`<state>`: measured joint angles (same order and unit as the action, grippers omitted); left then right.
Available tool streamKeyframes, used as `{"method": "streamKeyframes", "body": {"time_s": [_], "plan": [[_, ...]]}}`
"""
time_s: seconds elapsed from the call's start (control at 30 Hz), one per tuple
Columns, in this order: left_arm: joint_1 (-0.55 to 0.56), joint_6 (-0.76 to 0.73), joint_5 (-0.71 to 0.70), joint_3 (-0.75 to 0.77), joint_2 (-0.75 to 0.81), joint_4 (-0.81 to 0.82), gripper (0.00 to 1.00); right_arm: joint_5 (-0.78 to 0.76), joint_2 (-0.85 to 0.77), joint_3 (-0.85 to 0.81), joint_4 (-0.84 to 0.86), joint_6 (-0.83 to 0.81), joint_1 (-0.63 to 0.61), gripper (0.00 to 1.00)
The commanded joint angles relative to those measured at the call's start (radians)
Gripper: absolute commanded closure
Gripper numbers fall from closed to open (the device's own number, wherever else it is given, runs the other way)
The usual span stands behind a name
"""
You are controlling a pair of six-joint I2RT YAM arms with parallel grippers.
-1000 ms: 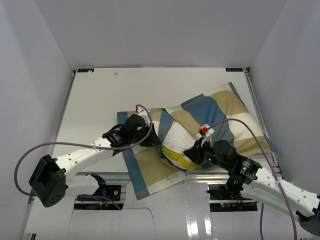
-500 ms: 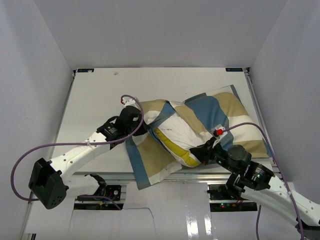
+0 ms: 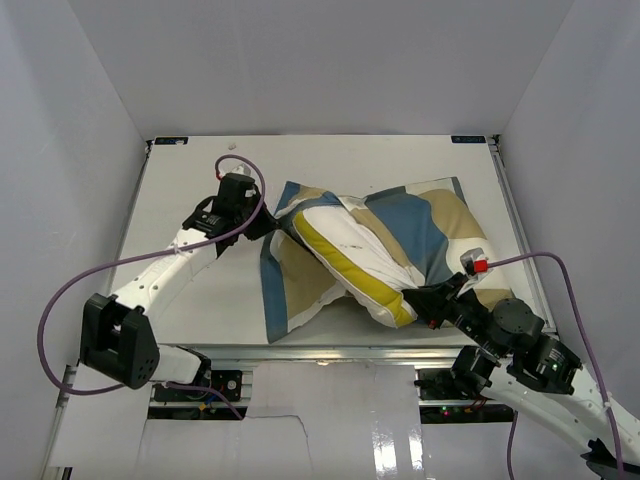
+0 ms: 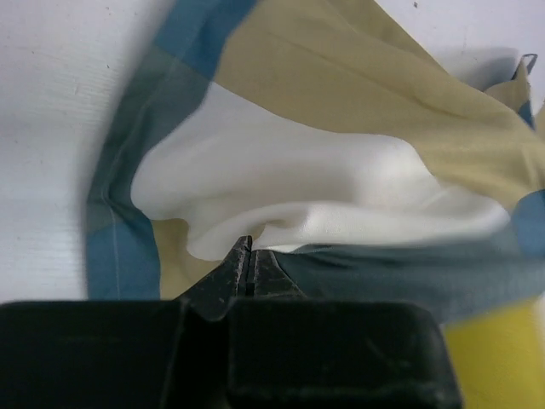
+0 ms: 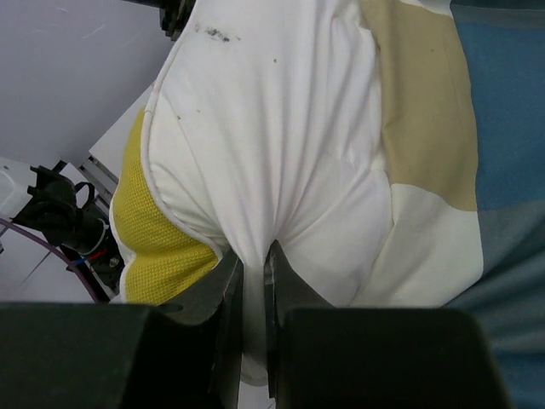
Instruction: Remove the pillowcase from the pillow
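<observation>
The white pillow with yellow piping lies in the middle of the table, its near-left half bare. The tan, blue and cream checked pillowcase still covers its far-right half, and a loose flap lies flat at the left. My left gripper is shut on the pillowcase's opening edge at the pillow's far-left end; the left wrist view shows its jaws closed on the cream and blue fabric. My right gripper is shut on the pillow's near corner; its jaws pinch the white fabric beside the yellow band.
White enclosure walls stand on the left, right and far sides of the white table. The table's metal front rail runs just below the pillow. Purple cables loop from both arms.
The left gripper moved away and to the left, dragging the pillowcase opening back. The right gripper drew the pillow corner up and slightly to the right. More white pillow is bare.
</observation>
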<state>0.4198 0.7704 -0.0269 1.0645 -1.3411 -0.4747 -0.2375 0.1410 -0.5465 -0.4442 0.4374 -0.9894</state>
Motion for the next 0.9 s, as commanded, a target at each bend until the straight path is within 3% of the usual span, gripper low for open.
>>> {"method": "streamKeyframes", "body": {"time_s": [0.0,0.23,0.3,0.33,0.43,0.47,0.53,0.63,0.7,0.77,0.87], "plan": [[-0.108,-0.062,-0.154,0.063,-0.08,0.013,1.0,-0.046,-0.075,-0.096,-0.053,-0.005,0.001,0.92],[-0.111,-0.085,-0.068,0.072,-0.226,0.059,1.0,0.0,-0.046,-0.099,-0.005,-0.016,0.001,0.92],[-0.111,-0.105,0.027,0.055,-0.23,0.103,1.0,0.018,-0.012,-0.08,0.054,-0.017,0.001,0.92],[-0.111,-0.118,0.088,0.049,-0.216,0.117,0.77,0.024,0.0,-0.069,0.079,-0.019,0.001,0.92],[-0.111,-0.132,0.195,0.031,-0.134,0.116,0.27,0.027,0.104,-0.006,0.195,-0.025,0.001,0.92],[-0.111,-0.131,0.205,0.02,-0.1,0.114,0.22,0.027,0.132,0.003,0.228,-0.026,0.001,0.92],[-0.111,-0.126,0.223,-0.018,0.02,0.098,0.11,0.024,0.199,0.019,0.309,-0.029,0.001,0.92],[-0.108,-0.099,0.295,-0.111,0.15,0.113,0.04,0.05,0.339,0.042,0.422,-0.028,0.001,0.92],[-0.095,-0.044,0.363,-0.205,0.281,0.165,0.04,0.084,0.426,0.068,0.504,-0.014,0.0,0.92],[-0.073,0.05,0.487,-0.404,0.389,0.336,0.03,0.137,0.512,0.082,0.613,-0.016,0.0,0.92],[-0.038,0.102,0.548,-0.54,0.428,0.43,0.02,0.191,0.65,0.056,0.668,-0.025,-0.002,0.92]]}}
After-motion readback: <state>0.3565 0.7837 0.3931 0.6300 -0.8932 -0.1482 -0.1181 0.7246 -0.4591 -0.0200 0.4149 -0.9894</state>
